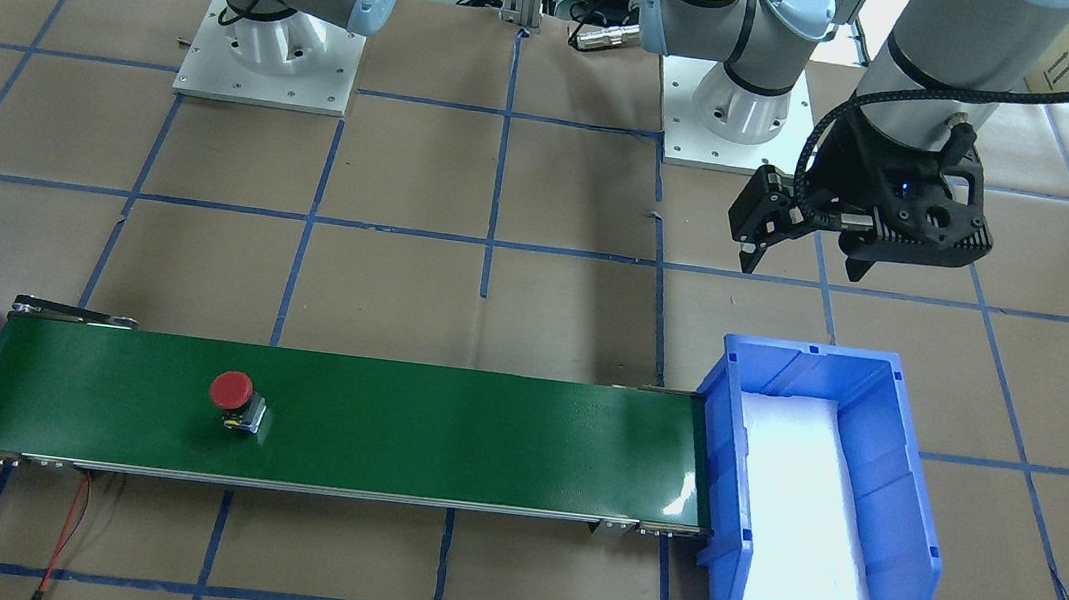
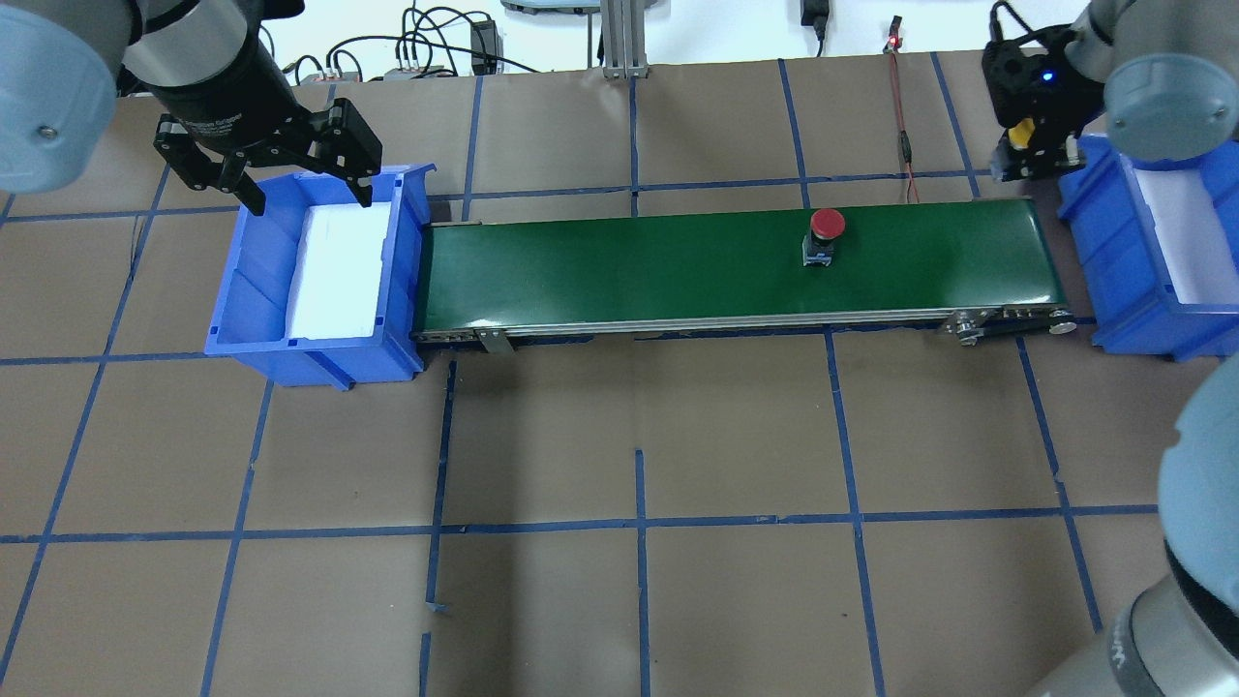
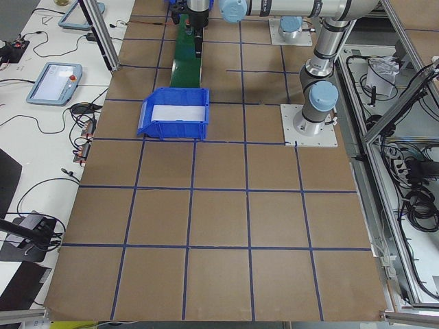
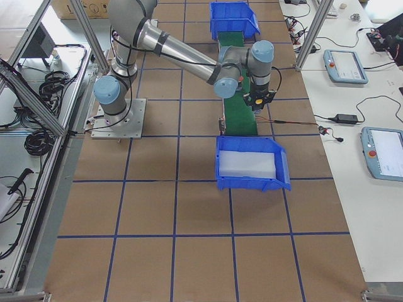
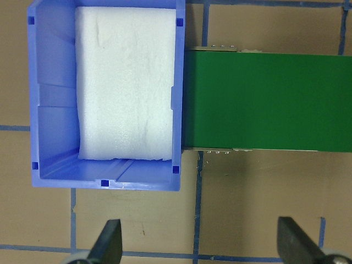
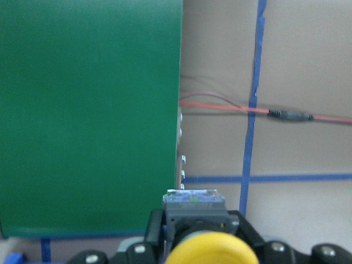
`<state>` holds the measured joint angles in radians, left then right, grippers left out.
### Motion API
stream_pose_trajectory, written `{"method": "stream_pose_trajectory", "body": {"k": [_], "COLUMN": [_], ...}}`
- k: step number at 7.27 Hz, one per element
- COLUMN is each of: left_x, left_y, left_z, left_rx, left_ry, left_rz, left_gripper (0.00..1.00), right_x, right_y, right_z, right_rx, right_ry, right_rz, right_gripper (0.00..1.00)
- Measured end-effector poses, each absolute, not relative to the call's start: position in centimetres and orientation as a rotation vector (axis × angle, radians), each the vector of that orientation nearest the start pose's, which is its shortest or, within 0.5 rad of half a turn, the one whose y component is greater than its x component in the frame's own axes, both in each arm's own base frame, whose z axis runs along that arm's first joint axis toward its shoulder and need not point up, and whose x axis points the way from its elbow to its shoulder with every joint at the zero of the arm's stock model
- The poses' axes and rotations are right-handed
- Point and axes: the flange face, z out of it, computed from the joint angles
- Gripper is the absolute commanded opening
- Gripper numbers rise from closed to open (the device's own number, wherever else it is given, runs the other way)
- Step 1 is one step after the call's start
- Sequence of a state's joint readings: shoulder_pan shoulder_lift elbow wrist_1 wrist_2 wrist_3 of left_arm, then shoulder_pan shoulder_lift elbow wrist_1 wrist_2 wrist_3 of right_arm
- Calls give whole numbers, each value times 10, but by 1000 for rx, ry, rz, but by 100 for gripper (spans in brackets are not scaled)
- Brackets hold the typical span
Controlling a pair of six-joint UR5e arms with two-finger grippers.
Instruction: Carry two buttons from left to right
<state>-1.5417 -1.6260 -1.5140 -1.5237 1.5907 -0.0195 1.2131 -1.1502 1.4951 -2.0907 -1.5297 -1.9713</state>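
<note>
My left tool: jaws spread wide, holding nothing, over the far rim of the blue bin at the frame's left
My right tool: clamped on the yellow button, upper right, seemingly just past the end of the green belt
Red button: upright on the belt, right of centre

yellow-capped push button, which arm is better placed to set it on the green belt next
Right. The right gripper is shut on the yellow-capped push button beside the end of the green conveyor belt; the left gripper hangs open by the blue plastic bin at the opposite end.
</note>
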Motion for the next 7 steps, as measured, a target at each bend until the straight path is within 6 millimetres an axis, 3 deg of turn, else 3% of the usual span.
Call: {"method": "stream_pose_trajectory", "body": {"k": [2, 4, 5, 7], "left_x": [-116, -116, -116, -116], "left_y": [-524, -524, -524, -524], "left_z": [493, 493, 493, 493], "left_rx": [-75, -75, -76, -75], "left_ry": [3120, 3121, 3121, 3121], "left_rz": [-74, -74, -74, -75], "left_gripper": [100, 100, 100, 100], "right_x": [-181, -241, -261, -308], "right_y": [-656, -638, -631, -629], "right_z": [356, 351, 340, 287], "right_rx": [-2348, -2313, -2300, -2324], "right_ry": [2323, 2348, 2342, 2293], "right_rz": [-200, -193, -180, -156], "right_gripper": [24, 27, 28, 32]}}
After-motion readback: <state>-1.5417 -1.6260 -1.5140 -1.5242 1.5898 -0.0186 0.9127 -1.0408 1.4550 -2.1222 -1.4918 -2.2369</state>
